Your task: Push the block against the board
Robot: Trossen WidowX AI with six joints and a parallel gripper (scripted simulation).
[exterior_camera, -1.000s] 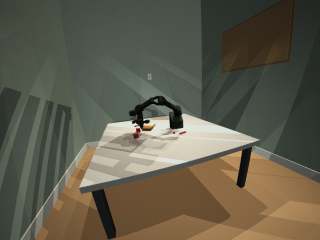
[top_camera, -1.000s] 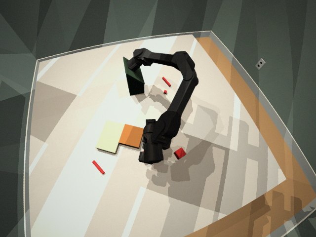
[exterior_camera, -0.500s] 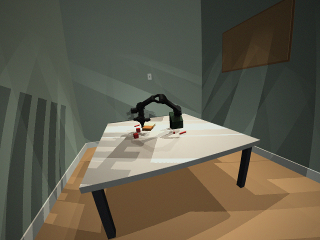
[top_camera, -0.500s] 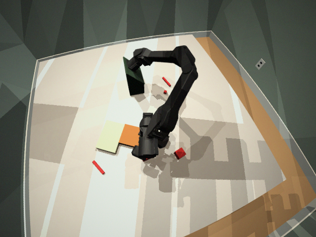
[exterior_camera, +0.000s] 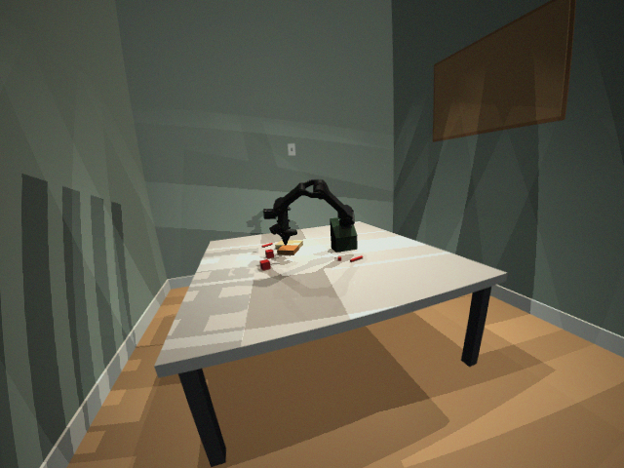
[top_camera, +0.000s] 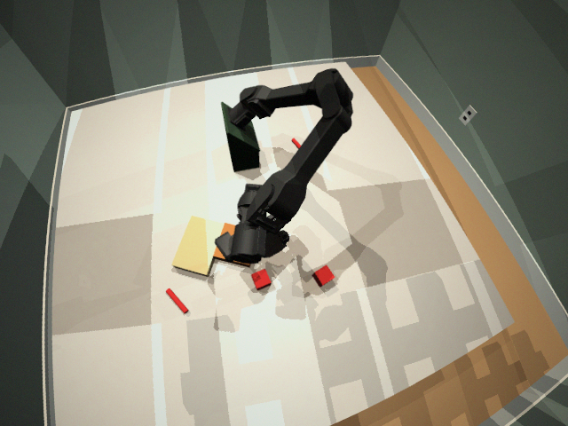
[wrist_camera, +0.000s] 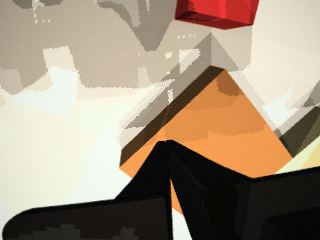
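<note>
The orange square block [top_camera: 227,229] [exterior_camera: 289,249] [wrist_camera: 230,130] lies flat on the table, against the right side of the pale yellow board [top_camera: 193,242] [exterior_camera: 298,243] [wrist_camera: 311,161]. In the top view the arm hides much of the block. My gripper [top_camera: 223,241] [exterior_camera: 286,234] [wrist_camera: 165,148] is shut and empty. It points down, with its tips over the block's top near one edge. I cannot tell whether the tips touch the block.
Two red cubes [top_camera: 261,278] [top_camera: 323,275] lie just in front of the block; one cube [wrist_camera: 220,10] shows in the wrist view. A red stick [top_camera: 177,300] lies near the board, and a smaller one [top_camera: 295,143] beside the green arm base [top_camera: 240,142] [exterior_camera: 343,236].
</note>
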